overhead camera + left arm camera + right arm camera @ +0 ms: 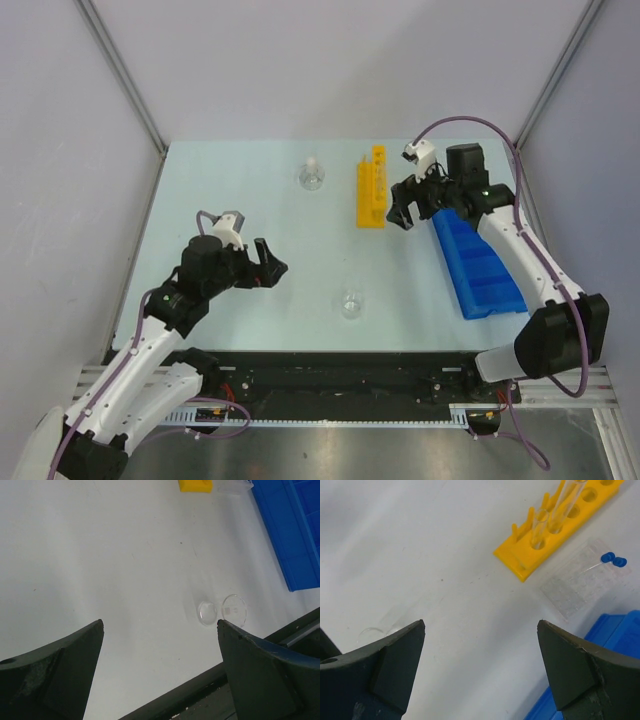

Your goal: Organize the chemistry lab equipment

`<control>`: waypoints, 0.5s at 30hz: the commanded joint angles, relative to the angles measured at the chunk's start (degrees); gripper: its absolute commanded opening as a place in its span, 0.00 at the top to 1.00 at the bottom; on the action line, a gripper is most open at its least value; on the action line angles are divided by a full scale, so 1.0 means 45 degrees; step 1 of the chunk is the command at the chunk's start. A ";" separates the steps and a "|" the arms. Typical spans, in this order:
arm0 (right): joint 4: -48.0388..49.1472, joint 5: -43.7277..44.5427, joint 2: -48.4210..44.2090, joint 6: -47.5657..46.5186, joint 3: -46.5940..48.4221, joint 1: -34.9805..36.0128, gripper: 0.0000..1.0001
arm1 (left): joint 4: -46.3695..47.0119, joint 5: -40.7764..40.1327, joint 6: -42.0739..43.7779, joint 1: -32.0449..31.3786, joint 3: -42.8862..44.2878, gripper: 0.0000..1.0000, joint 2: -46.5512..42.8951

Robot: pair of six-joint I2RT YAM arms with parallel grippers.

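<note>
The yellow holed tube rack (372, 190) stands at the back of the table with clear tubes (560, 505) upright in its holes. The blue compartmented bin (478, 265) lies to its right. A clear tray (577, 582) lies between rack and bin, with thin blue-capped tubes (613, 560) on it. The small flask with white stopper (312, 175) stands at the back, left of the rack. The small clear beaker (351, 304) stands near the front middle. My left gripper (270, 265) is open and empty, left of the beaker (222, 612). My right gripper (405, 210) is open and empty, over the table beside the rack's near end.
The pale table (230, 200) ends at a black rail (330, 365) along the front. Grey walls and metal posts close in the back and both sides. The bin's corner (615, 630) lies just right of my right gripper (481, 622).
</note>
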 commanded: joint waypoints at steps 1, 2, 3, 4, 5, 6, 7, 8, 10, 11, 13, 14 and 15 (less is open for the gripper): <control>-0.0441 -0.2762 -0.1173 -0.1500 -0.0444 -0.0341 0.00 | 0.0299 0.0733 -0.0496 0.0125 -0.0152 0.00 -0.0207; -0.0461 -0.2980 -0.1503 -0.1637 -0.0581 -0.0360 0.00 | 0.0338 0.0888 -0.0516 0.0125 -0.0172 0.00 -0.0246; -0.0461 -0.3175 -0.1681 -0.1754 -0.0834 -0.0438 0.00 | 0.0377 0.0987 -0.0555 0.0125 -0.0250 0.00 -0.0247; -0.0481 -0.3622 -0.1857 -0.2045 -0.0971 -0.0458 0.00 | 0.0493 0.1123 -0.0633 0.0125 -0.0289 0.00 -0.0247; -0.0461 -0.3801 -0.2168 -0.2145 -0.1089 -0.0497 0.00 | 0.0572 0.1240 -0.0672 0.0125 -0.0328 0.00 -0.0285; -0.0423 -0.4112 -0.2345 -0.2223 -0.1361 -0.0575 0.00 | 0.0631 0.1474 -0.0769 0.0125 -0.0464 0.00 -0.0286; -0.0422 -0.4328 -0.2463 -0.2398 -0.1479 -0.0614 0.00 | 0.0767 0.1553 -0.0828 0.0125 -0.0523 0.00 -0.0324; -0.0461 -0.4523 -0.2657 -0.2477 -0.1577 -0.0672 0.00 | 0.0826 0.1651 -0.0887 0.0125 -0.0601 0.00 -0.0325; -0.0655 -0.5187 -0.2776 -0.2788 -0.1812 -0.0771 0.00 | 0.1137 0.1944 -0.1141 0.0105 -0.0874 0.00 -0.0402; -0.0714 -0.5421 -0.2873 -0.2945 -0.1909 -0.0790 0.00 | 0.1236 0.2061 -0.1219 0.0124 -0.0972 0.00 -0.0441; -0.0948 -0.6027 -0.2952 -0.3219 -0.2144 -0.0810 0.00 | 0.1528 0.2373 -0.1434 0.0125 -0.1226 0.00 -0.0520; -0.1046 -0.6242 -0.2991 -0.3568 -0.2222 -0.0790 0.01 | 0.1588 0.2432 -0.1492 0.0105 -0.1382 0.00 -0.0539; -0.1144 -0.6631 -0.3010 -0.3726 -0.2281 -0.0790 0.00 | 0.1724 0.2646 -0.1551 0.0105 -0.1441 0.00 -0.0540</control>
